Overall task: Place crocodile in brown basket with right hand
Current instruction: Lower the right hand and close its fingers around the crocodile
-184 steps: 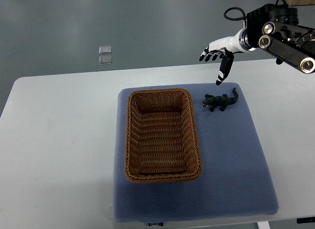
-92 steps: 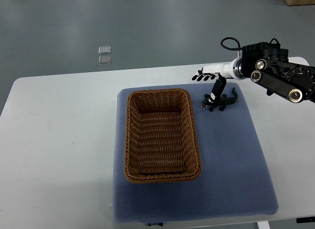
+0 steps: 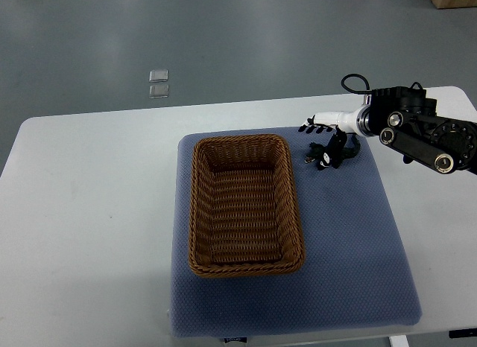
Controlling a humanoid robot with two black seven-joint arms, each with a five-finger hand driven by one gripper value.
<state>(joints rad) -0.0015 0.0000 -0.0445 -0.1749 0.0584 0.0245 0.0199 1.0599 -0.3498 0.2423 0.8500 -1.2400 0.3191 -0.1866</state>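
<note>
in the top view, the right hand (image 3: pixel 329 132) comes in from the picture's right edge and hangs over the far right corner of the blue mat (image 3: pixel 350 243), directly above the crocodile (image 3: pixel 323 158). its fingers (image 3: pixel 311 128) stretch out in a row past the toy rather than curling round it, and one dark digit dips toward the toy's back. the hand reads as open with nothing in its grip, though whether that digit touches the toy cannot be told from this angle. the crocodile lies flat on the mat, just beside the far right corner of the brown basket (image 3: pixel 246 266) but outside it. the basket sits lengthwise on the mat's left half, on the white table (image 3: pixel 89 213), with nothing in it. the left arm is out of view. the task looks to be at the grasp, with the lift and carry yet to come. the toy is small, low and uneven, so a closing pinch could skid off its back and nudge it along the mat, or catch only the tail, letting it swing and drop short of the rim — a shallow grip is the likely cause.
</note>
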